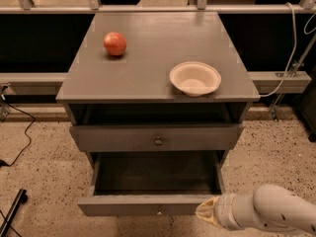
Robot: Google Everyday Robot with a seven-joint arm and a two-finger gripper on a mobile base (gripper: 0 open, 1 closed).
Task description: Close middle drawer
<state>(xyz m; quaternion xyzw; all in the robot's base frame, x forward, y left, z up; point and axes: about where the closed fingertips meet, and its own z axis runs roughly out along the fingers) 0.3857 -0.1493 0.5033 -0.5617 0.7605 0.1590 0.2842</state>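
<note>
The middle drawer [128, 205] is the low grey one pulled far out toward me, with a dark, empty-looking inside and a tiny pale knob [159, 212] on its low front panel. My gripper [203, 214], pale and tapered on a white arm, is at the right end of that front panel, at panel height and touching or nearly touching it. Above it, the taller-fronted drawer [113, 138] with a brass knob [158, 141] stands slightly out from the cabinet.
On the grey cabinet top [148, 58] lie a red apple [114, 43] at the back left and a cream bowl [195, 78] at the front right. A black cable [19, 132] and a dark bar [12, 214] lie on the speckled floor at left. A white cable [291, 48] hangs at right.
</note>
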